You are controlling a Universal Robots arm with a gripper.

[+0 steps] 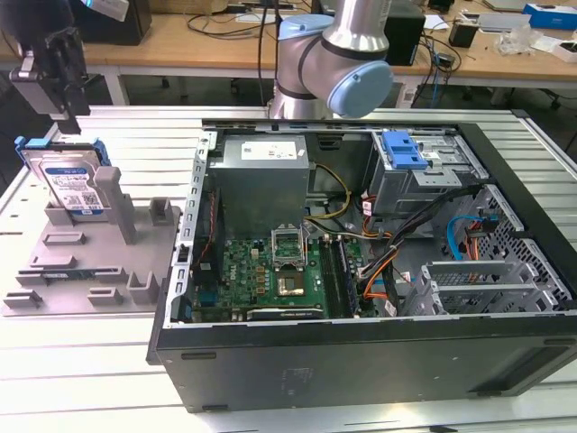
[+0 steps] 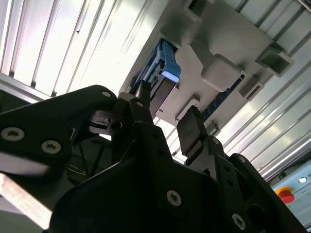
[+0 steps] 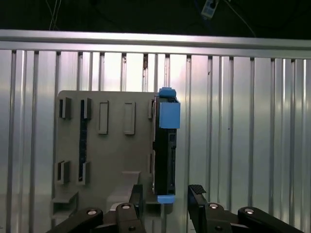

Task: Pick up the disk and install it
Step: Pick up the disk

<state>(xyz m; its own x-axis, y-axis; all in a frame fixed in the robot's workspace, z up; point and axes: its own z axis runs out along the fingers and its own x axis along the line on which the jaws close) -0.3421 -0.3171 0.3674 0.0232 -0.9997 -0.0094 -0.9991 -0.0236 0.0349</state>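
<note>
At the exterior view's left, the gripper hangs just above the disk, fingers spread apart and holding nothing. The disk stands on edge in a grey holder on the slatted metal table. Further right lies an open computer case, with the robot arm behind it.

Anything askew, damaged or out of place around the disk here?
Nothing stands out. The disk stands on edge, straight in the grey holder, and the gripper hangs open above it without touching.
</note>
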